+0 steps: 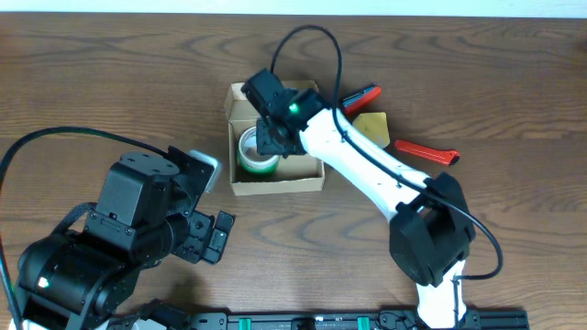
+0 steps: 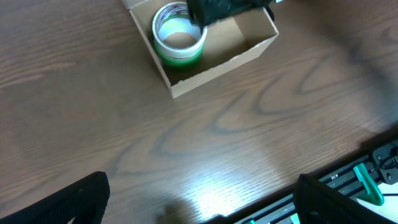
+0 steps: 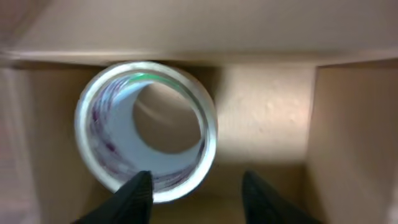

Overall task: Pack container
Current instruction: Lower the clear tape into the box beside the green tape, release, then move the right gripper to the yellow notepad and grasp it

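Observation:
The container (image 1: pixel 275 186) is an open tan cardboard box at the table's middle. A green tape roll (image 1: pixel 252 151) lies flat in its left half. My right gripper (image 1: pixel 273 137) hangs over the box, just above the roll. In the right wrist view the gripper (image 3: pixel 199 196) is open, with one finger over the roll's near rim (image 3: pixel 93 143) and the other over the bare box floor beside the box wall (image 3: pixel 354 137). My left gripper (image 1: pixel 215 203) is open and empty at the lower left. Its wrist view shows its fingers (image 2: pixel 199 205) wide apart, with the box (image 2: pixel 217 62) and roll (image 2: pixel 179 40) far ahead.
Right of the box lie a red-handled tool (image 1: pixel 362 94), a yellow pad (image 1: pixel 371 124) and a second red-handled tool (image 1: pixel 426 151). A black mounting rail (image 1: pixel 367 321) runs along the table's front edge.

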Motion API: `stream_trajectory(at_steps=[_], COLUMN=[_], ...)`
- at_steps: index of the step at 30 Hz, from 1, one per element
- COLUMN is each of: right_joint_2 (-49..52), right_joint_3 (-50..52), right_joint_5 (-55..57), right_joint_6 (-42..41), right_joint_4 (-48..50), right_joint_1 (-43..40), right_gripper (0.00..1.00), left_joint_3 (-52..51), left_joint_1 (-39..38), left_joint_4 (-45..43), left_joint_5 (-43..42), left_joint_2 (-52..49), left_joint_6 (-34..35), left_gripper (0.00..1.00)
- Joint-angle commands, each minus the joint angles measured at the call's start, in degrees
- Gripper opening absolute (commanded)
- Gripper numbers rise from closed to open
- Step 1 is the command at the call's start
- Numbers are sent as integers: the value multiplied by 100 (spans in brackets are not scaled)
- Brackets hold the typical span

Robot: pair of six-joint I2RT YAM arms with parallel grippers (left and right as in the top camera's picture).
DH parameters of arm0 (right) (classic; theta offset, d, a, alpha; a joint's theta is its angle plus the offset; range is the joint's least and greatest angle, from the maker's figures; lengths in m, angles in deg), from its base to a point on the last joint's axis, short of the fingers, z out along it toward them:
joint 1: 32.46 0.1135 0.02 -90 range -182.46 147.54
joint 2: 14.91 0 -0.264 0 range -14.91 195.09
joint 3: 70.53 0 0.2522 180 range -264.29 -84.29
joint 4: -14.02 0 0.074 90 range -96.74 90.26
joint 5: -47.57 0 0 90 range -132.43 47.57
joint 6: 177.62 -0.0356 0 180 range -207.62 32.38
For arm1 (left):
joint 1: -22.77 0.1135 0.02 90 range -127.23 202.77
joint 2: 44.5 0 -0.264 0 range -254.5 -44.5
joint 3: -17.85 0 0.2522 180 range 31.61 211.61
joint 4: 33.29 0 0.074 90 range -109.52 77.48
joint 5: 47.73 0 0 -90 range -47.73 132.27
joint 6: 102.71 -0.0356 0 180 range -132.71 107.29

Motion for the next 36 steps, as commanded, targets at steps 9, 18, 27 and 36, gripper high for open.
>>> stream_trajectory(at_steps=[9, 18, 27, 36], right_joint_2=[-719, -695, -673, -420], right_joint_3=[-686, 614, 2048, 2492], right_joint_5=[442, 258, 122, 140], right_joint_6=[1373, 2188, 2983, 3397], right_joint_4=[-811, 109, 1539, 2164], right_joint_1=[-1731, -2695, -2739, -2778], right_gripper=[77, 95, 99, 99], left_joint_3=[55, 55, 55, 55], left_joint_1=[11, 11, 11, 11], left_joint_4=[17, 17, 17, 17], left_joint_5=[42, 42, 42, 42], left_joint_2=[7, 7, 7, 7], left_joint_6=[37, 37, 37, 37], left_gripper=[95, 95, 95, 95])
